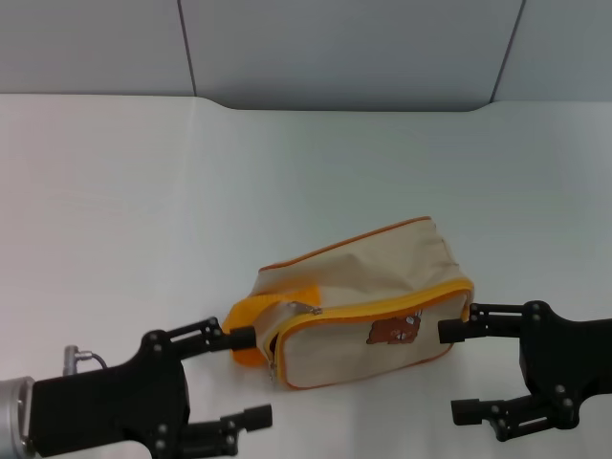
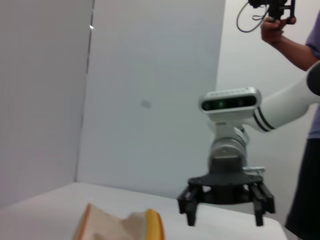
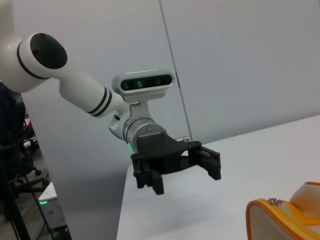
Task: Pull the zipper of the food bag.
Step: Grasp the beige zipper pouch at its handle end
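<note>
The food bag (image 1: 359,277), beige with orange piping and a brown bear patch (image 1: 395,332), lies on its side on the white table (image 1: 143,210). The zipper (image 1: 382,311) runs as a yellow-orange track along its near edge, with a small silver pull tab (image 1: 310,308) next to the orange strap (image 1: 260,316). My left gripper (image 1: 244,375) is open at the bag's left end, its upper finger close to the strap. My right gripper (image 1: 461,371) is open just off the bag's right end. Both are empty. The bag's corner also shows in the left wrist view (image 2: 125,225) and the right wrist view (image 3: 285,215).
The table ends at a grey panelled wall (image 1: 344,48) at the back. The left wrist view shows my right gripper (image 2: 225,220) across the bag and a person (image 2: 300,45) standing behind it. The right wrist view shows my left gripper (image 3: 186,181).
</note>
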Tool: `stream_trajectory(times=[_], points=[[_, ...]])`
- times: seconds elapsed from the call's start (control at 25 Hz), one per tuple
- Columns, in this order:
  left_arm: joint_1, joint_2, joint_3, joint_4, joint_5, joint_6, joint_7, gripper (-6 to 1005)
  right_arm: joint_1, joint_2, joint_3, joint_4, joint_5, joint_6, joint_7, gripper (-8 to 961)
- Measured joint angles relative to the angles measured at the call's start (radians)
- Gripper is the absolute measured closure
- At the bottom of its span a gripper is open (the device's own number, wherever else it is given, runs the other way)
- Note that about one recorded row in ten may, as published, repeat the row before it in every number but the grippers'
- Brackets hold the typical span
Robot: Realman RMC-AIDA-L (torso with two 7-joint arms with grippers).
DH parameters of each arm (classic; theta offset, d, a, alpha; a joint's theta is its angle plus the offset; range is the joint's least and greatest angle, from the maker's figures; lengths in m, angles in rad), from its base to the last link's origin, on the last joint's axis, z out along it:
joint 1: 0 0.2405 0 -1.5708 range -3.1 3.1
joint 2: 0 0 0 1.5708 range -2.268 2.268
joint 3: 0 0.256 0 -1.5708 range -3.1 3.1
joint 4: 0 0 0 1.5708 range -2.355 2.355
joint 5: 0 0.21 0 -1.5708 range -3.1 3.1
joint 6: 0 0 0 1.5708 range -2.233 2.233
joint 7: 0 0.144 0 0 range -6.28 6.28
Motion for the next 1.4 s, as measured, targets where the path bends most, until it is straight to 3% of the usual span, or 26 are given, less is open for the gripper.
stream_trajectory(times=[0.52, 0.68, 0.84, 1.08, 1.16, 1.2, 1.24, 1.4], points=[[0.006, 0.000, 0.003, 0.001, -0.037, -0.024, 0.004, 210, 0.000, 0.006, 0.005, -0.003, 0.002, 0.002, -0.004, 108], [0.019, -0.003, -0.014, -0.025, -0.045, -0.056, 0.074, 210, -0.002, 0.008, 0.010, -0.004, 0.002, 0.013, -0.006, 108], [0.079, -0.005, -0.033, -0.185, -0.102, -0.218, 0.328, 210, -0.006, 0.011, 0.070, -0.004, 0.003, 0.012, -0.014, 108], [0.097, -0.006, -0.049, -0.370, -0.130, -0.354, 0.502, 209, -0.013, 0.014, 0.120, -0.003, 0.018, 0.005, -0.028, 107], [0.105, -0.007, -0.088, -0.457, -0.138, -0.430, 0.613, 211, -0.013, 0.017, 0.120, -0.003, 0.023, 0.005, -0.032, 107], [0.119, -0.007, -0.160, -0.538, -0.143, -0.495, 0.709, 214, -0.013, 0.019, 0.120, -0.003, 0.024, 0.005, -0.034, 107], [0.119, -0.007, -0.160, -0.538, -0.143, -0.495, 0.709, 215, -0.013, 0.020, 0.120, -0.003, 0.024, 0.006, -0.034, 107], [0.151, -0.007, -0.312, -0.660, -0.143, -0.569, 0.836, 220, -0.016, 0.021, 0.119, -0.003, 0.024, 0.010, -0.034, 107]])
